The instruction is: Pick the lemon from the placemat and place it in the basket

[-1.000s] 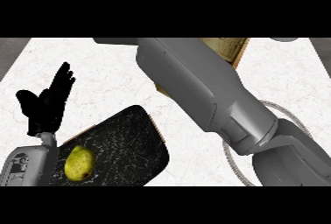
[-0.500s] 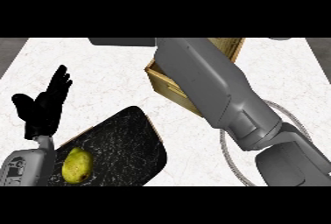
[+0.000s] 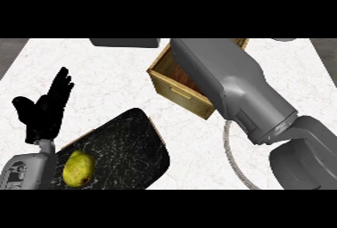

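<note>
A yellow-green lemon lies on the dark marbled placemat at the lower left. My left hand stands open just beyond the placemat's far left edge, fingers up, apart from the lemon. A wooden box-like basket sits at the top centre, its right part hidden by my right forearm. That forearm runs from the lower right up past the basket, and the right hand itself lies beyond the view's top.
A grey rope-like round rim lies on the white marble counter at the right, mostly under my right arm. A grey object shows at the top edge.
My right forearm has swung to the right, uncovering more of the wooden basket's left side. The left hand, lemon and placemat have stayed in place.
</note>
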